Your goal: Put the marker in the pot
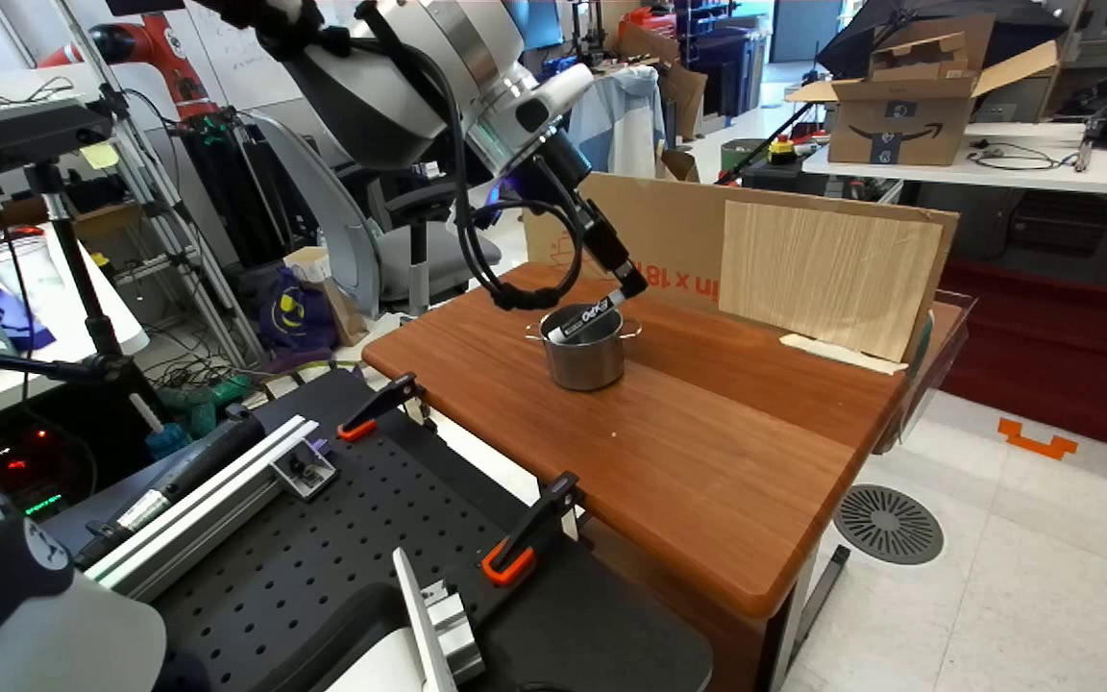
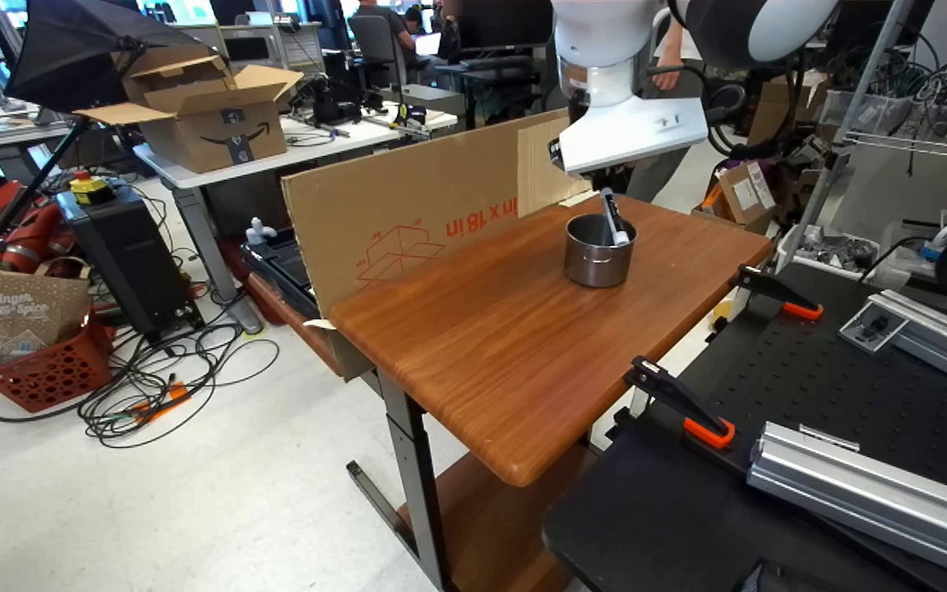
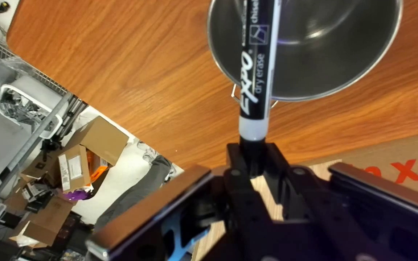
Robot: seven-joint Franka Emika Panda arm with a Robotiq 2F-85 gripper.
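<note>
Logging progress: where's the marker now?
In the wrist view, the marker is slightly right of upper centre, clamped by the gripper, overlapping the left part of the pot.

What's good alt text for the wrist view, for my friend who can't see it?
The robot's gripper holds a black marker by one end, with an open metal pot showing behind it. The marker's far end runs off the top of the picture. The pot stands on a wooden table, with cardboard boxes beyond.
</note>
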